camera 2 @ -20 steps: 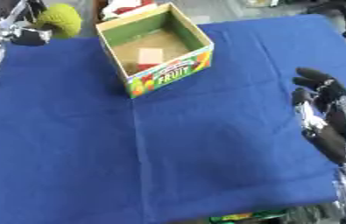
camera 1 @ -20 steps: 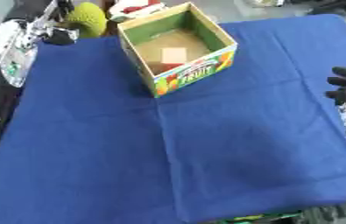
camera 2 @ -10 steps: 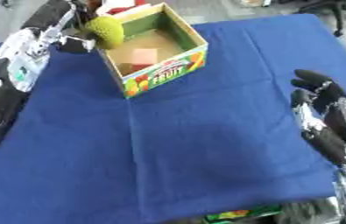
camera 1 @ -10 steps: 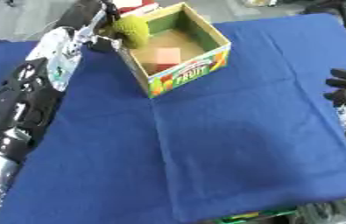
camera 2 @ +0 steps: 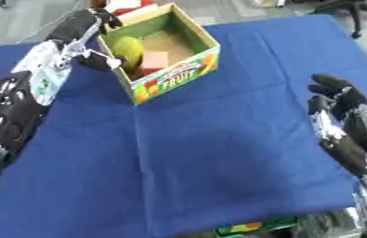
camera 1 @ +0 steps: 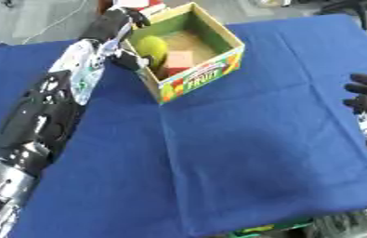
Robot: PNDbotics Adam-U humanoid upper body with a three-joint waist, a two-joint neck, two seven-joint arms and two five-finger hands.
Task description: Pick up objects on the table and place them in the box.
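A cardboard box (camera 1: 206, 74) with a green inside and a fruit label stands at the far middle of the blue cloth. Inside it a yellow-green round fruit (camera 1: 151, 46) lies against the left wall, beside a pink block (camera 1: 180, 59). My left hand (camera 1: 114, 24) is at the box's left rim, reaching over it into the box, open, with fingertips still against the fruit's side. Over at the right edge, my right hand (camera 2: 339, 95) rests open, fingers up, holding nothing.
A blue cloth (camera 1: 243, 153) covers the table. Just behind the box's far corner lies a red and white thing (camera 1: 136, 3). A colourful object (camera 1: 255, 229) pokes out under the front edge. Grey floor and a chair base (camera 2: 357, 7) lie beyond the table.
My left hand carried the yellow-green fruit from the far left to the box's left rim. The fruit now lies inside the box, out of the hand. The right hand has stayed still.
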